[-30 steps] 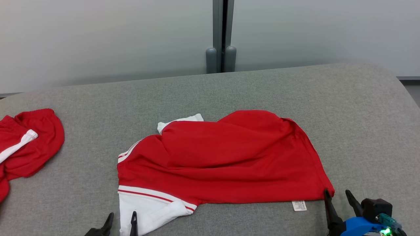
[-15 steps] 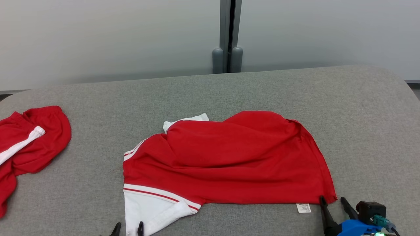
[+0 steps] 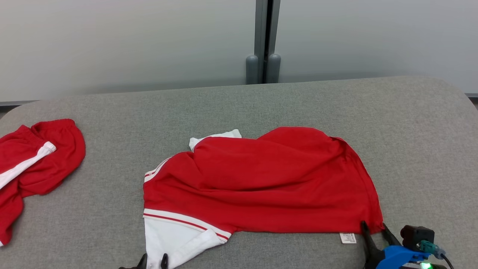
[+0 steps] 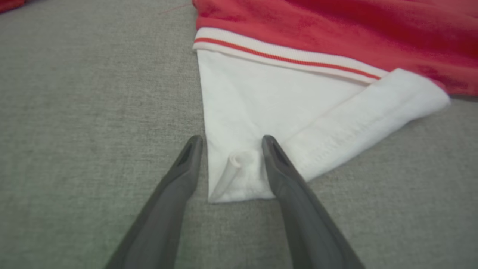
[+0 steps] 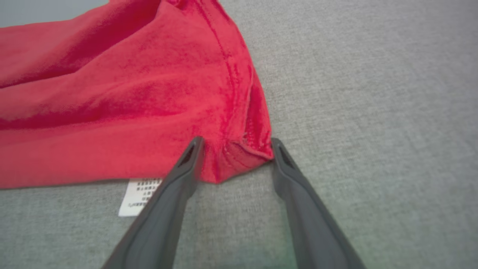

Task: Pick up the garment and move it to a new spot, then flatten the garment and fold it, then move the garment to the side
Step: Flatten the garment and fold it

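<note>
Garment (image 3: 261,179) lies on the grey table (image 3: 336,104), long axis running left to right, rumpled and not yet flat. My left gripper (image 4: 231,139) is at its near-left end, jaws apart and straddling the white sleeve corner (image 4: 239,175), nothing clamped. Right gripper (image 5: 237,140) is at its near-right end, jaws apart around the red hem corner (image 5: 242,151), just right of the care label (image 5: 136,194). Cloth lies straight ahead of both, so each arm takes its own corner.
</note>
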